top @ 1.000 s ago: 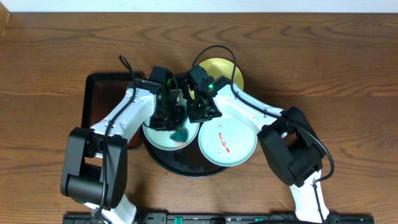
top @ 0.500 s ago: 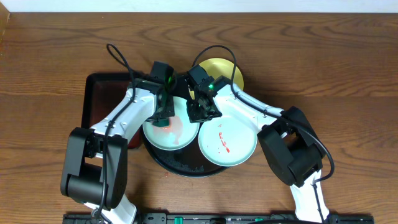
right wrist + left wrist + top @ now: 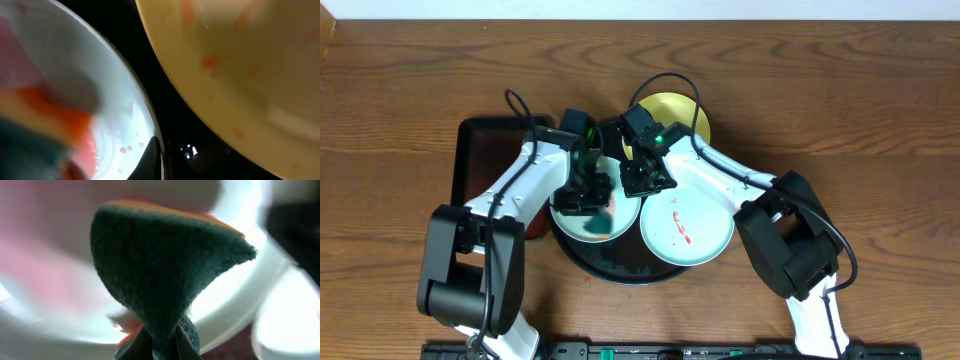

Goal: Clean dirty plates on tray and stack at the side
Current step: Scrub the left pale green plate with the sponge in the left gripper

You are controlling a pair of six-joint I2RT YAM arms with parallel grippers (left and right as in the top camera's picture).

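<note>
Left gripper pinches a dark green sponge, orange-backed, down on the left blue-green plate, which shows a pink smear film. Right blue-green plate carries red streaks. Yellow plate is spotted orange. All sit on the round black tray. Right gripper is at the left plate's rim; cannot tell its grip.

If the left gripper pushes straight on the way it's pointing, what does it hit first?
The left gripper carries a sponge ahead of it; that would press into the left blue-green plate first, though contact depth is unclear.
</note>
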